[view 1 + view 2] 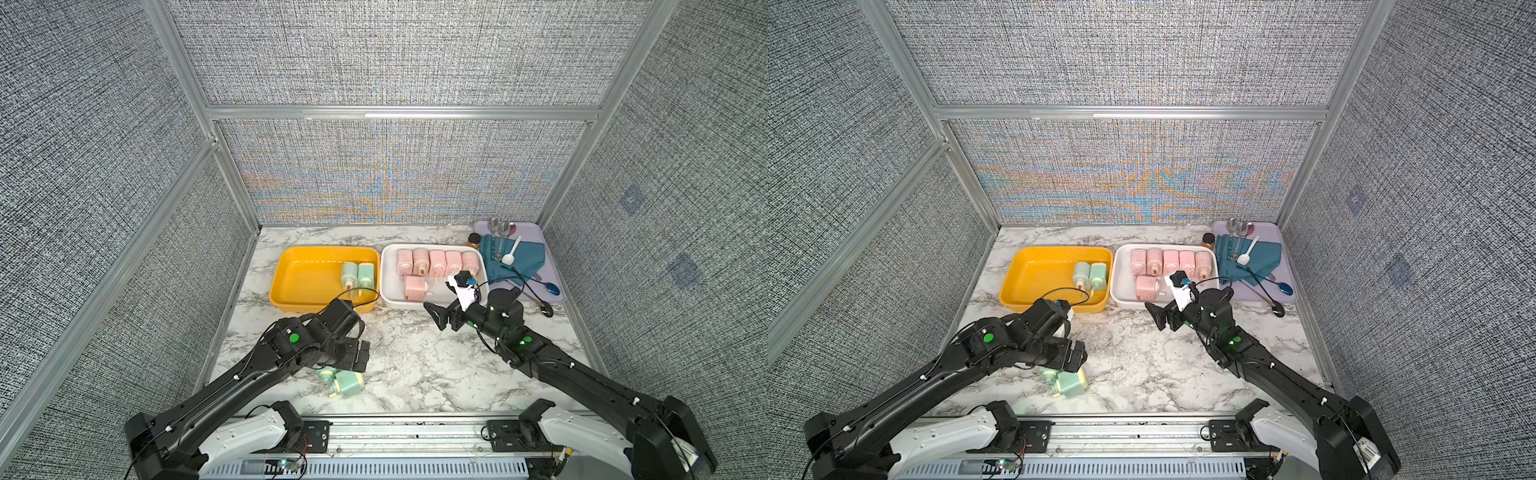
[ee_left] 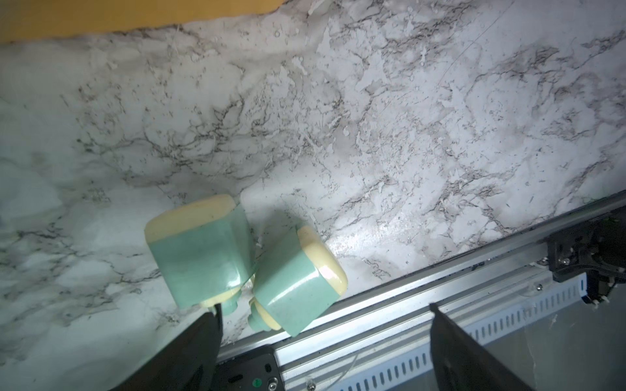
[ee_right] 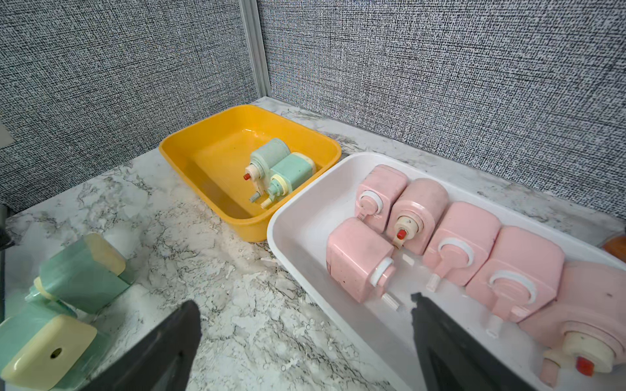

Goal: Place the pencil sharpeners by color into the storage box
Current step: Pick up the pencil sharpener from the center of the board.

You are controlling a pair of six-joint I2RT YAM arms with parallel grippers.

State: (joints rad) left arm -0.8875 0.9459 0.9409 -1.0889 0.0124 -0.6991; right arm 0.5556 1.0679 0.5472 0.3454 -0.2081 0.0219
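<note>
Landmark: yellow box (image 1: 307, 282), at the back of the tabletop (image 1: 415, 365).
Done, pink: all six pink sharpeners (image 1: 436, 262) lie in the white box (image 1: 392, 286), which stands just beside the yellow box on its right.
Done, green: two stowed green sharpeners (image 1: 350, 272) lie in the yellow box against its right wall.
Left to do: two loose green sharpeners (image 2: 203, 250) lie on the tabletop on the robot's side of the yellow box, well apart from it, near the front rail (image 2: 440, 281). By my count eight of ten are sorted.
Loose pair, axis: both lie on their sides and touch, necks close together and cream bases spread apart in a V. One long axis runs roughly along the yellow box's near wall. The other seems to point its base toward the box, though the arm partly hides it.
Stowed pair, axis: side by side, necks toward the yellow box's near wall.
Pink, axis: five in a row with necks toward the robot, and the sixth crosswise with its neck away from the yellow box.
Left gripper (image 1: 361, 355): jaws wide apart and empty, above the loose pair.
Right gripper (image 3: 305, 301): jaws spread and empty, off the yellow box's near right corner, before the white box.
</note>
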